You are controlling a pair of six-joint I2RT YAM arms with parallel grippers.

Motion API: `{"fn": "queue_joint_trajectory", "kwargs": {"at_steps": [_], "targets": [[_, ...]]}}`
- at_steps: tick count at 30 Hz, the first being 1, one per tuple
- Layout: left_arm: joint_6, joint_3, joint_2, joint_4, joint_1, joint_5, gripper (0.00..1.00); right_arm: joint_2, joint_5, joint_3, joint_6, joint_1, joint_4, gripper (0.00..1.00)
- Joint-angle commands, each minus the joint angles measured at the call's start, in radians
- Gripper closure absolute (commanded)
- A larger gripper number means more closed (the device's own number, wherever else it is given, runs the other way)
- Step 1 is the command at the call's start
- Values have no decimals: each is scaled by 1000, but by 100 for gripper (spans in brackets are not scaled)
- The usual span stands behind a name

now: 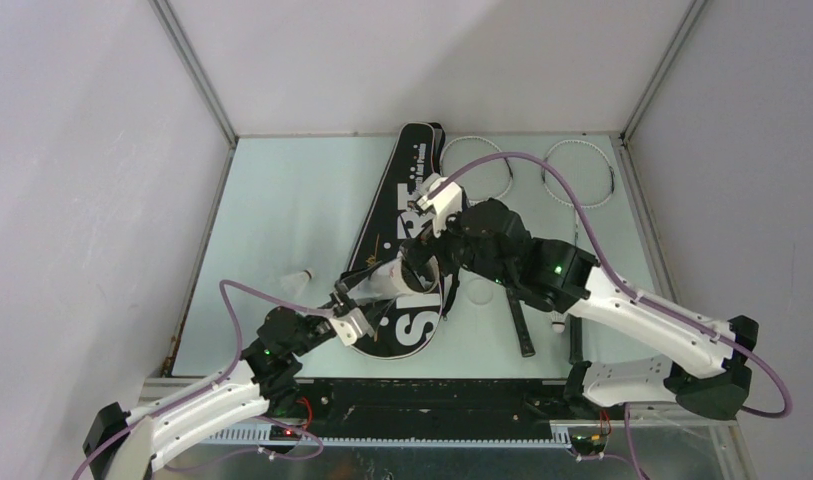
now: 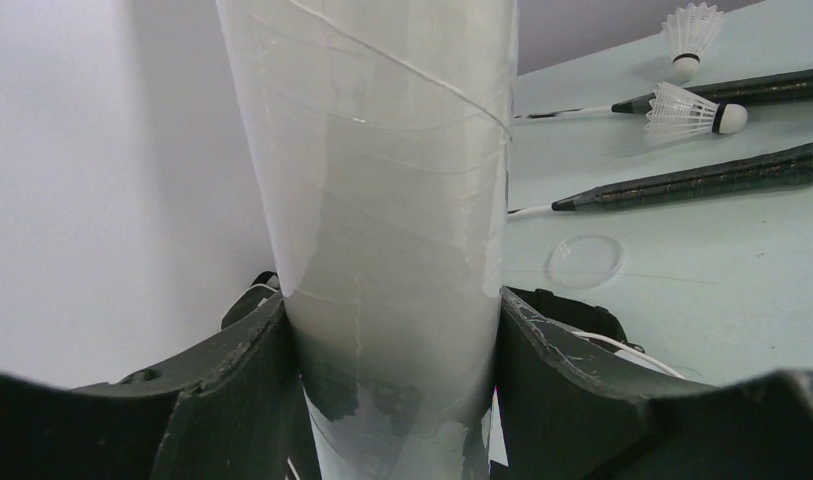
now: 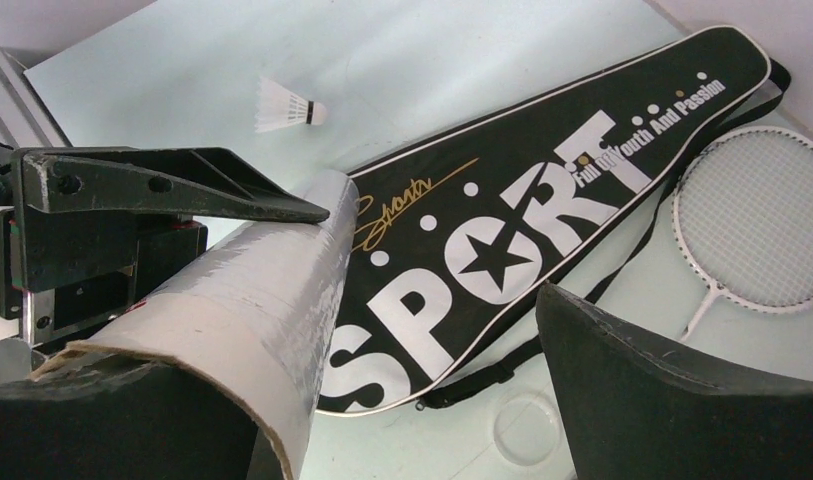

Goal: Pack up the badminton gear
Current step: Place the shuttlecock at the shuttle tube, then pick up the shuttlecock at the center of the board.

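Observation:
My left gripper (image 1: 365,296) is shut on the long white tube (image 1: 395,274), which it holds tilted over the black "SPORT" bag (image 1: 394,215); its jaws press both sides of the tube (image 2: 392,200). My right gripper (image 1: 428,260) is open at the tube's open end (image 3: 222,320), which lies by its left finger, with nothing gripped. Two racket heads (image 1: 479,165) (image 1: 579,172) lie at the back right, their black handles (image 2: 702,178) (image 2: 742,90) toward the front. One shuttlecock (image 1: 300,278) lies left of the bag, and two shuttlecocks (image 2: 692,110) (image 2: 690,30) lie by the handles.
A clear round lid (image 1: 479,292) lies on the table right of the bag, also in the right wrist view (image 3: 527,425). The bag's strap (image 3: 582,300) trails along its right edge. White walls enclose the table on three sides.

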Motion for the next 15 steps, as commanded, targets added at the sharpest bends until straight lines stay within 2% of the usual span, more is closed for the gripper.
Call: {"fn": "queue_joint_trajectory", "kwargs": {"at_steps": [1, 7, 15], "targets": [[-28, -2, -2, -35, 0, 2, 49, 50, -1, 0, -11, -22, -44, 2], [-30, -1, -1, -36, 0, -3, 48, -32, -82, 60, -59, -22, -70, 1], [-32, -3, 8, -25, 0, -12, 48, -249, -212, -12, -118, -54, -9, 1]]}}
